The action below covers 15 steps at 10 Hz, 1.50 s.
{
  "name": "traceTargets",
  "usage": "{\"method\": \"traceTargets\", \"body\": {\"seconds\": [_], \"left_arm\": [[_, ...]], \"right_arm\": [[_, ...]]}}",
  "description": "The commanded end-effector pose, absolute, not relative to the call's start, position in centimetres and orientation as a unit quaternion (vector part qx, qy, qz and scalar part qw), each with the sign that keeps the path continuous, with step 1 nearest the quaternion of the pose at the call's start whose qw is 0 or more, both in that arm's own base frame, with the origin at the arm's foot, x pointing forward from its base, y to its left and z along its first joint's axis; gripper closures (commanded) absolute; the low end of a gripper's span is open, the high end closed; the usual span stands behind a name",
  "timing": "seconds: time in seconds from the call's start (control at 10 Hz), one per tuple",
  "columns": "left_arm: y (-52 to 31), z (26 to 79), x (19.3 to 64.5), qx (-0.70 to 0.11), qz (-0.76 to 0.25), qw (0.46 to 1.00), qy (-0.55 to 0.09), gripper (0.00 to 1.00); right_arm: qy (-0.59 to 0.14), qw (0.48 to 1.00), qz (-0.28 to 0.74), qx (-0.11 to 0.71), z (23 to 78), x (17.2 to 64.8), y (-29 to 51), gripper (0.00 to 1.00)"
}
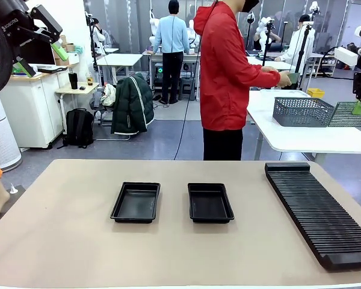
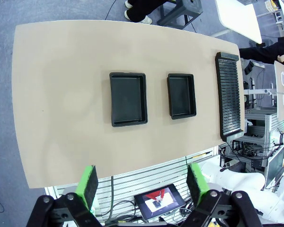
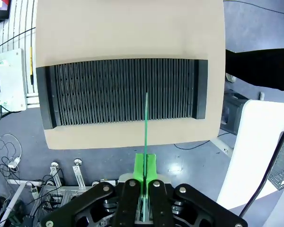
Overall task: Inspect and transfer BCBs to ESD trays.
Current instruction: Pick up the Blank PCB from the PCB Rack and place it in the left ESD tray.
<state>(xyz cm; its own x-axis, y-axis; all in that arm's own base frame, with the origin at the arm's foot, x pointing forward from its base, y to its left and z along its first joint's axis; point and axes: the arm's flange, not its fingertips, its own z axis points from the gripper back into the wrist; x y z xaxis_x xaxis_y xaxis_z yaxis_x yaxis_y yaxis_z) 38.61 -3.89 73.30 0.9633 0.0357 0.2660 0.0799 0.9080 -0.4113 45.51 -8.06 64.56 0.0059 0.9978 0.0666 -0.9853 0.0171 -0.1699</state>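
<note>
A thin green circuit board (image 3: 146, 118) is held edge-on, mid-frame, by the right jaws, left jaws wide; inspection is judged underway, flat placement in a shallow black plastic tray (image 1: 136, 203) next.

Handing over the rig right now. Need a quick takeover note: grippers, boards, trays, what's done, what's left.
Left gripper: open, empty, high above the table.
Right gripper: shut on one BCB, seen edge-on, held up over the slotted rack.
Left ESD tray and right ESD tray: side by side mid-table, both empty.
Done: one board picked up, none in a tray yet.
Left: set the held BCB in a tray, then fill the other.
</note>
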Motion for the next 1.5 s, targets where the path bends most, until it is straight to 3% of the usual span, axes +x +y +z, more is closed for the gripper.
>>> {"method": "traceTargets", "body": {"seconds": [0.0, 0.1, 0.3, 0.7, 1.4], "left_arm": [[-3.8, 73.2, 38.6, -0.216, -0.011, 0.967, -0.136, 0.0], [-3.8, 73.2, 38.6, -0.216, -0.011, 0.967, -0.136, 0.0], [-3.8, 73.2, 38.6, -0.216, -0.011, 0.967, -0.136, 0.0], [-3.8, 73.2, 38.6, -0.216, -0.011, 0.967, -0.136, 0.0], [-3.8, 73.2, 38.6, -0.216, -0.011, 0.967, -0.136, 0.0]], "right_arm": [[-0.084, 0.706, 0.703, -0.037, 64.4, 45.4, -8.1, 1.0], [-0.084, 0.708, 0.7, -0.037, 64.6, 45.5, -8.1, 0.98], [-0.059, 0.764, 0.642, -0.019, 63.0, 45.5, -8.0, 0.98], [-0.032, 0.87, 0.485, 0.088, 61.3, 43.5, -5.6, 0.98], [-0.024, 0.931, 0.253, 0.262, 56.6, 41.6, 4.9, 0.98]]}}
